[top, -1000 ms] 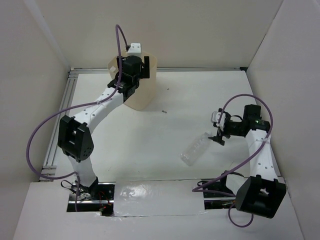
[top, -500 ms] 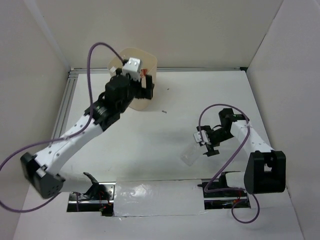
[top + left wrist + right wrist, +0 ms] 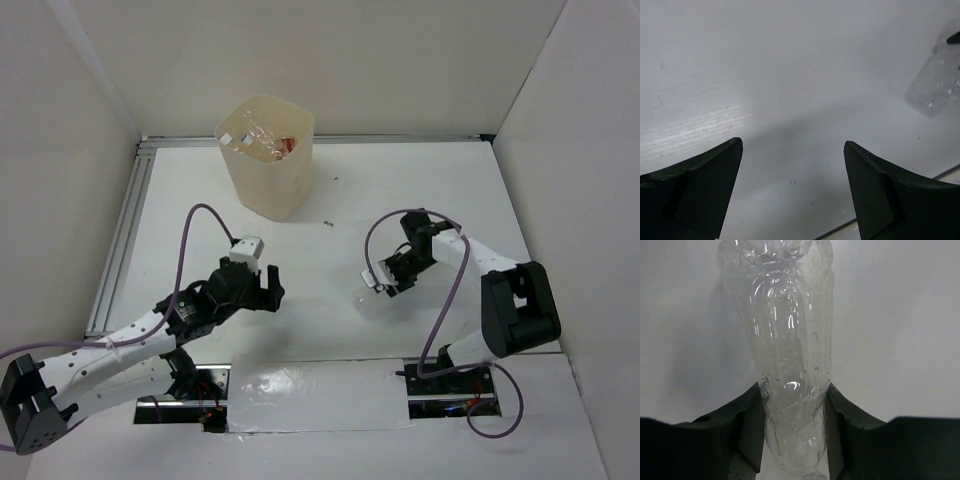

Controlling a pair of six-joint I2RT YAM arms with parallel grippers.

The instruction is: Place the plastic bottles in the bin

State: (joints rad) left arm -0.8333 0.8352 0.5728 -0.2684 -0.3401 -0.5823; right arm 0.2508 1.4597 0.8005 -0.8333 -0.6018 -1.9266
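Left gripper sits low over the white table, near the front; its two black fingers are spread wide and nothing is between them; the right gripper is down on the other side, right on a clear bottle that lies on the table; from up here I cannot tell how tight it is; the bin stands at the back of the table, well apart from both grippers; it is tall and cream, and some crinkled bottles lie inside it, one with a bit of red.

From the left wrist, the left gripper shows two dark fingers far apart, with only bare table between them; the clear bottle is a blurry shape far off at the right edge.

From the right wrist, the right gripper has its jaws pressed on both sides of the clear bottle; the dark fingers touch the crinkly plastic left and right; the bottle points away from the camera and lies on the white table.
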